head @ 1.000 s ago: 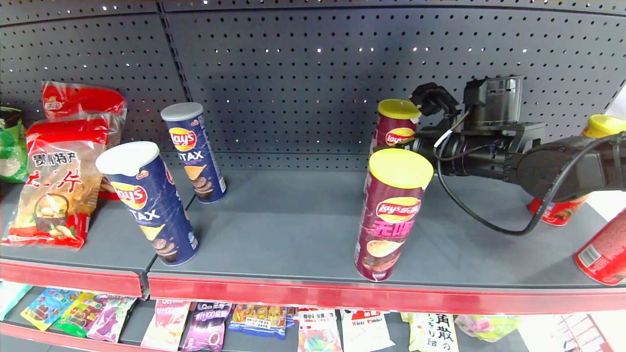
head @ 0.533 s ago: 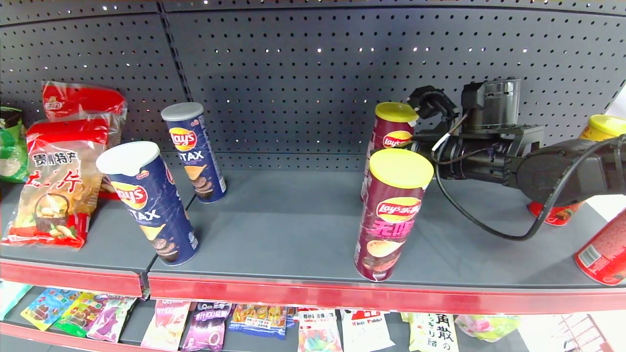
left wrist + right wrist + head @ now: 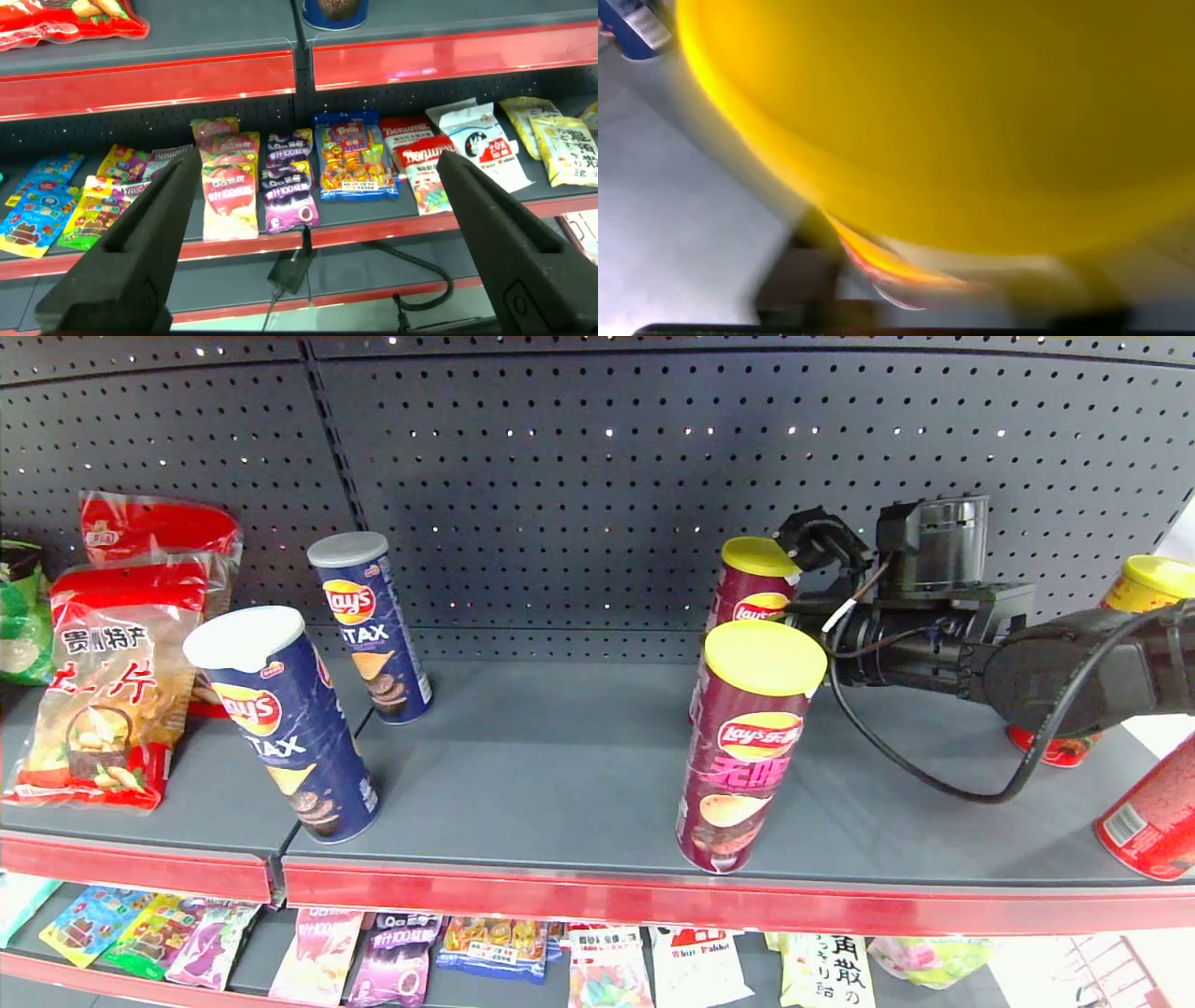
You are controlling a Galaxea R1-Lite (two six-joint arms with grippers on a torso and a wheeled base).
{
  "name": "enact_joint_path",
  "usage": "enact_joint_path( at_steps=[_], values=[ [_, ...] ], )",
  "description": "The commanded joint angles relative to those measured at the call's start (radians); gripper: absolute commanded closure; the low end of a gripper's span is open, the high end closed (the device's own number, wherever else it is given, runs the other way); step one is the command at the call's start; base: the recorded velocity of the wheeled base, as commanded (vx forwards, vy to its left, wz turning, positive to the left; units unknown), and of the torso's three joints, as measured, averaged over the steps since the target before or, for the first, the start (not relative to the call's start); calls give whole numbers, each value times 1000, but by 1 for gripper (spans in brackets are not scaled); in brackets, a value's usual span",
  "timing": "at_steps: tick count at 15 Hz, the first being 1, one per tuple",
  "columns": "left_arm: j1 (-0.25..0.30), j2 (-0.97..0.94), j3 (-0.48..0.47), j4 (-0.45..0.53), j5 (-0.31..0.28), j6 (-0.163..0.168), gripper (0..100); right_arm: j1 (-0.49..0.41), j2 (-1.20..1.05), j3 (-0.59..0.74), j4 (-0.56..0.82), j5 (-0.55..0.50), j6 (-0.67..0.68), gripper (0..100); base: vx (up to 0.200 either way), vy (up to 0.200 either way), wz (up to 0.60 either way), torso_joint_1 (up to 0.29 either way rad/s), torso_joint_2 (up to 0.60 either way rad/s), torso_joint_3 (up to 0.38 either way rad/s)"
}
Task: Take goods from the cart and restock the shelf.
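Head view: the right arm (image 3: 1046, 667) lies over the shelf (image 3: 560, 775). Its jaws are opening at the rear can (image 3: 752, 593), which is slightly tilted and directly behind the front can (image 3: 747, 747). Blue cans (image 3: 289, 728) stand well to the left of those jaws.

Left wrist view: the left jaws are spread wide. Sweet packets (image 3: 280, 177) lie on a lower shelf (image 3: 374, 211) beyond them.

Right wrist view: the rear can's yellow lid (image 3: 971, 121) sits close against the jaws.

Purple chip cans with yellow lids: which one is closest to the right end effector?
The rear purple can, with the right end effector at its side; the front purple can stands free before it.
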Motion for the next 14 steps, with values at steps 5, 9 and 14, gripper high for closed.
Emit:
enact_joint_path(
  at_steps=[5, 9, 14],
  values=[
    [0, 1, 0, 0, -1, -2, 0, -3, -54, 19, 7, -2, 4, 0, 0, 0, 0, 0, 0, 0],
    [0, 1, 0, 0, -4, -2, 0, -9, -154, 149, 6, -28, 30, 0, 0, 0, 0, 0, 0, 0],
    [0, 1, 0, 0, -36, -2, 0, -34, -289, 297, 7, -76, 59, 0, 0, 0, 0, 0, 0, 0]
  ],
)
